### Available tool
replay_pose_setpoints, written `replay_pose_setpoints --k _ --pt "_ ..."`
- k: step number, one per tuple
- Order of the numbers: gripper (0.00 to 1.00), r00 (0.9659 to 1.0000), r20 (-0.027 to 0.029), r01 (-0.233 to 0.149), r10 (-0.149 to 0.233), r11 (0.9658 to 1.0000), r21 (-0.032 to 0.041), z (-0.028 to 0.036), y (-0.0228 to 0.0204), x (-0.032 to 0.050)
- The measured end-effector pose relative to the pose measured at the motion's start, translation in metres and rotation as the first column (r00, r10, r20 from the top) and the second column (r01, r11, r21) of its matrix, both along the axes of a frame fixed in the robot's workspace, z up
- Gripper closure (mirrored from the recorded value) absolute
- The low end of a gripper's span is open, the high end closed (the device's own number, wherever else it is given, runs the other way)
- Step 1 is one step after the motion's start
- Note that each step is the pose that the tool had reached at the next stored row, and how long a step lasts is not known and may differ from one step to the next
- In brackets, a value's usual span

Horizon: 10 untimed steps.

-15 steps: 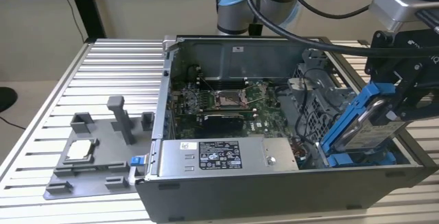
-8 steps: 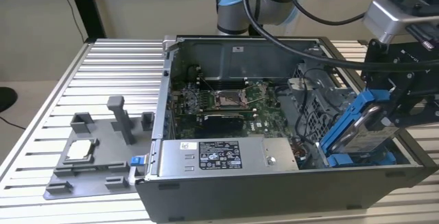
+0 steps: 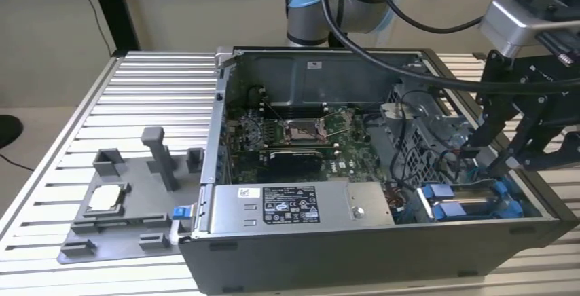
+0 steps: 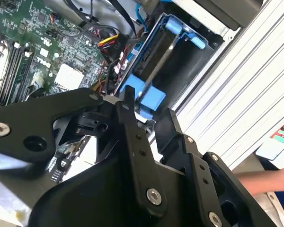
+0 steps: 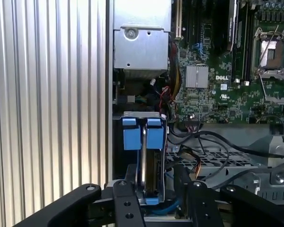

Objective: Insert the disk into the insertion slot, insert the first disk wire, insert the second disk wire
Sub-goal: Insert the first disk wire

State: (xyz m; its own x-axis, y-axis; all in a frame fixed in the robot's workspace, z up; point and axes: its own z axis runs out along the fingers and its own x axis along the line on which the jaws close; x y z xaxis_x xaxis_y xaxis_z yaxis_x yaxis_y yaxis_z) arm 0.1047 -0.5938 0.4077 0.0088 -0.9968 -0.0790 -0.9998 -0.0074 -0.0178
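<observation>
1. The disk [image 5: 151, 156] stands in the insertion slot [image 5: 116, 146] at the computer case [image 3: 363, 255] corner. The open jaws straddle its end and grip nothing.
2. A wire bundle [image 5: 196, 165] lies inside the case, beside the disk.

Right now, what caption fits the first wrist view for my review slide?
Gripper straddling the blue-framed disk that stands in its slot, with the motherboard alongside.

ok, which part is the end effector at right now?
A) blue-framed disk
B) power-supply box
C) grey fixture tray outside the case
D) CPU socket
A: in the first wrist view the end effector is right at the blue-framed disk, well away from the CPU socket.
</observation>
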Motion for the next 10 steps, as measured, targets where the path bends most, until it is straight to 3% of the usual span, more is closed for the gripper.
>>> replay_pose_setpoints --k 2,5,7,10 --pt "0.00 1.0000 0.0000 0.000 0.000 1.0000 0.0007 -0.0001 0.0000 0.0000" --pt "0.00 1.0000 0.0002 0.000 0.000 0.9999 0.0129 -0.0033 0.0020 0.0000" --pt "0.00 1.0000 0.0005 0.000 0.000 0.9998 0.0213 -0.0056 0.0054 0.0000" --pt "0.00 1.0000 0.0007 0.000 0.000 0.9997 0.0246 -0.0093 0.0122 0.0000"
